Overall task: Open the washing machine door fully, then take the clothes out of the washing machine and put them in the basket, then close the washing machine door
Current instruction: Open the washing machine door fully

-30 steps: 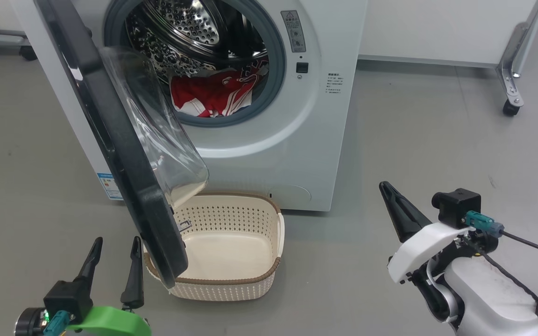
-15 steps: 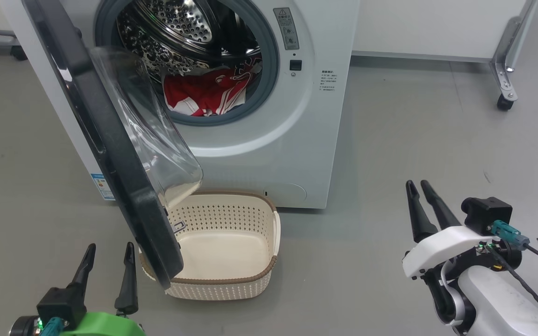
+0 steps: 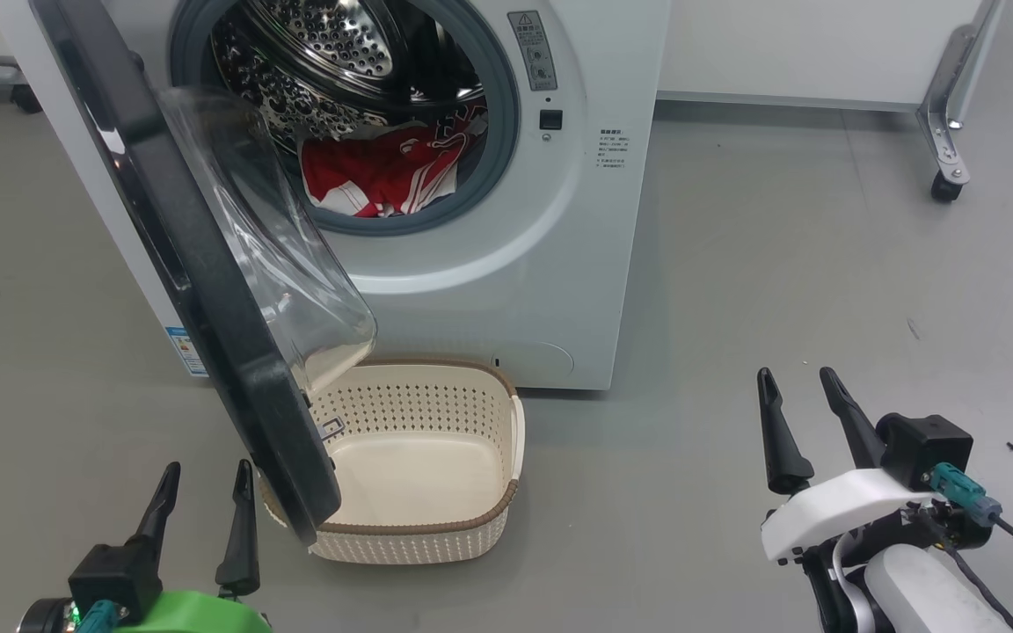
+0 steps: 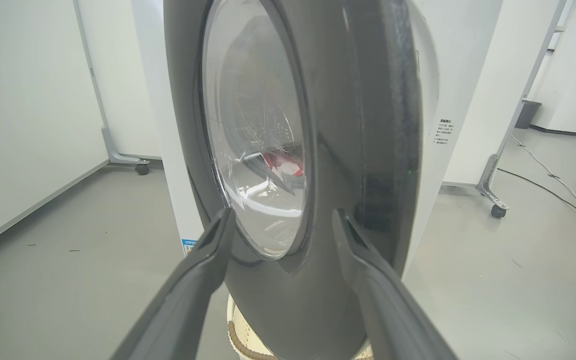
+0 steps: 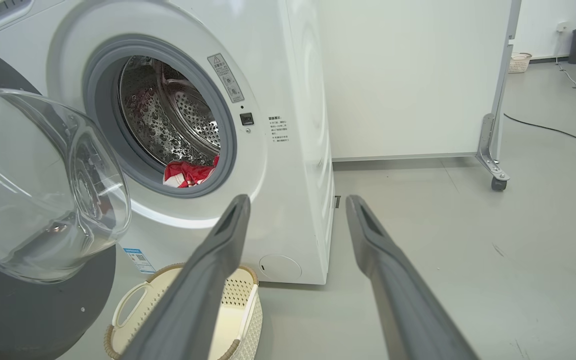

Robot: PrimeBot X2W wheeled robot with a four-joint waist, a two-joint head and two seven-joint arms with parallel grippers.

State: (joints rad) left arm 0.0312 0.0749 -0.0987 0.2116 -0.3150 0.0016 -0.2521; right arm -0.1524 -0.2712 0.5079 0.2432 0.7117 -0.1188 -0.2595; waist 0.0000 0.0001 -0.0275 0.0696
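Washing machine (image 3: 577,264), a white front-loading box, stands on the grey floor (image 3: 779,264) with its grey-ringed round mouth uncovered and the perforated steel drum (image 3: 331,44) showing inside. The washing machine door (image 3: 199,299) is swung out on its left-side hinge until the head view sees it nearly edge-on, its wide black rim slanting down toward the robot and its clear glass bowl (image 3: 287,264) bulging toward the mouth. On the floor just in front of the machine's lower front sits the basket (image 3: 419,545), cream with perforated walls and a brown rim, nothing in it; the door's lower edge hangs over the basket's left rim, and whether the two touch cannot be told. The clothes (image 3: 366,180), red with white stripes, lie heaped at the bottom of the drum, right behind the rubber ring. The right gripper (image 3: 795,376) hovers over bare floor well to the right of the basket, its two dark fingers spread apart with nothing between them. The left gripper (image 3: 209,466) sits low just left of the door's bottom edge, fingers likewise spread and empty; its wrist view looks straight at the door's outer face. A small blue label (image 3: 179,347) marks the machine's lower left corner.
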